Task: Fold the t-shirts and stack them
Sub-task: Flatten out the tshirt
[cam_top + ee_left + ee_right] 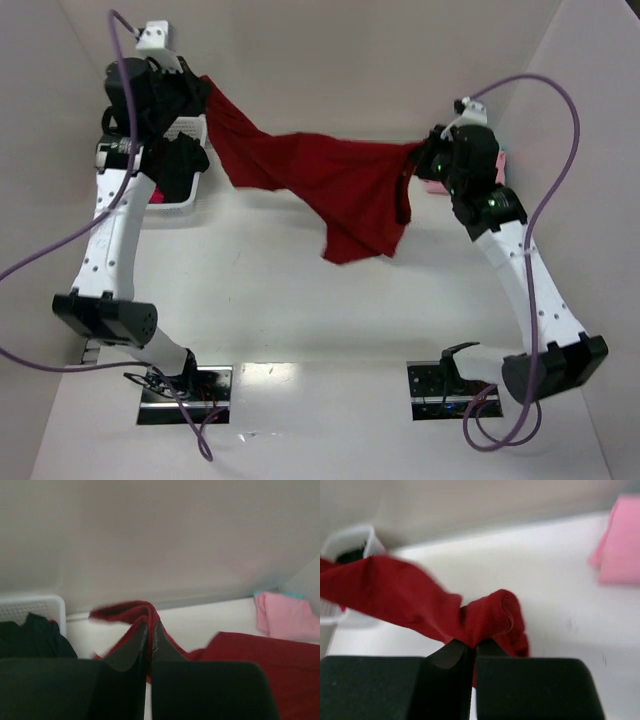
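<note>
Dark red t-shirt (340, 190) hangs in the air between the two arms, strung like a slack band from one pair of jaws to the other. It sags to a loose fold below and between them, above the white table (300, 320). The left gripper (150, 626) is closed tight on one end of it: the two black fingers meet with only a sliver between them. A bunched ridge of red cloth rises just beyond their tips, and more red spreads off to the right of the jaws. The right gripper (472, 647) is likewise pinched shut on the other end, with a rolled lump of the cloth standing right above its fingertips and the rest of the shirt trailing away to their left. A white mesh basket (32, 607) sits to the left of the left jaws and a little beyond them, with dark cloth (30, 637) heaped in it; this is blurred and may be a black shirt, though I cannot say for sure. A light pink t-shirt (620, 545), folded flat, lies on the table beyond and to the right of the right jaws, well apart from the red cloth. From the left wrist it shows far to the right of that arm's fingertips, near the far wall.
</note>
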